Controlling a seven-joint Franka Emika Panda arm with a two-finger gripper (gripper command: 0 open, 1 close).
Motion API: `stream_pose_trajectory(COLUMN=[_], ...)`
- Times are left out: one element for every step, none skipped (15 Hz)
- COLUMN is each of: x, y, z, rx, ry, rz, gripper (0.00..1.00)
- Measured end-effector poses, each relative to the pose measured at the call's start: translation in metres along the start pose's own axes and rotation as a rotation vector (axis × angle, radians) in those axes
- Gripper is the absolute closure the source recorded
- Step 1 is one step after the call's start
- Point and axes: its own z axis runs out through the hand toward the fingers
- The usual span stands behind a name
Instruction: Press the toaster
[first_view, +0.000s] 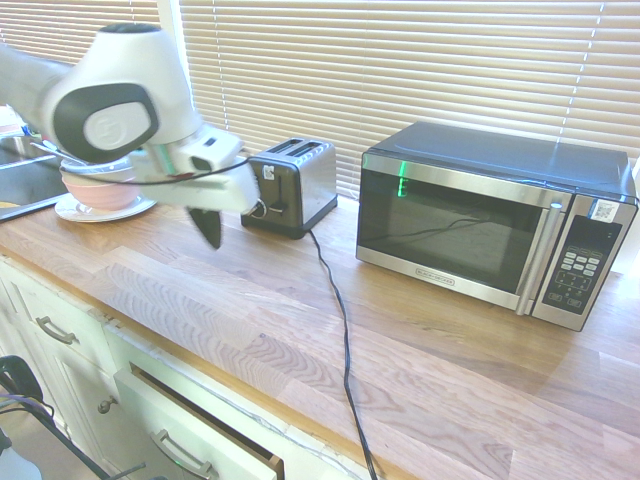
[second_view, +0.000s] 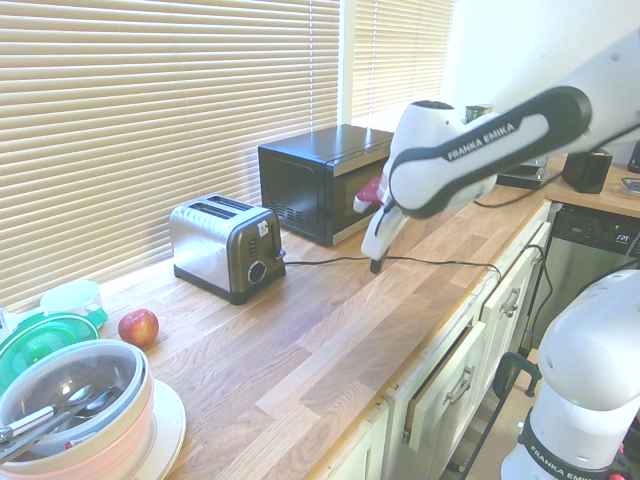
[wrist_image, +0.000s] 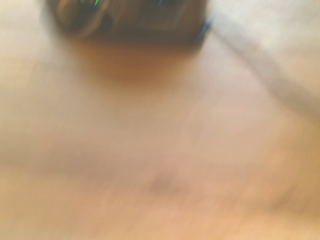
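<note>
Wood counter (first_view: 250, 300) w/ toaster (first_view: 296, 183), microwave (first_view: 480, 225), black cord (first_view: 345, 350), apple (second_view: 138, 326), bowl stack on plate (second_view: 172, 425)

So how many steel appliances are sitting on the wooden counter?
2. The toaster stands by the blinds, and the microwave sits further along the counter, with the black cord running in front of it. None looks hidden.

Kitchen, seemingly: microwave (first_view: 490, 225), countertop (first_view: 300, 330).

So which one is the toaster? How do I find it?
Look along the wooden counter under the window blinds. The toaster sits between the apple and the microwave. It's the small steel box with two slots on top and a round knob.
</note>
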Motion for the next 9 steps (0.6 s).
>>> stream_pose_trajectory(x=[-0.009,-0.013,-0.011,-0.004,0.006,0.020,0.034,0.050,0.062], y=[-0.015,-0.029,-0.042,-0.053,-0.062,-0.072,-0.082,-0.092,-0.100], z=[-0.005,-0.010,-0.014,-0.016,-0.016,-0.015,-0.012,-0.006,0.001], rx=[-0.033,-0.056,-0.069,-0.079,-0.089,-0.106,-0.122,-0.134,-0.144], ry=[-0.018,-0.030,-0.041,-0.059,-0.086,-0.121,-0.154,-0.182,-0.202], rz=[-0.009,-0.015,-0.022,-0.027,-0.032,-0.039,-0.049,-0.055,-0.060], gripper=[1.00,1.00,1.00,1.00,1.00,1.00,1.00,1.00,1.00])
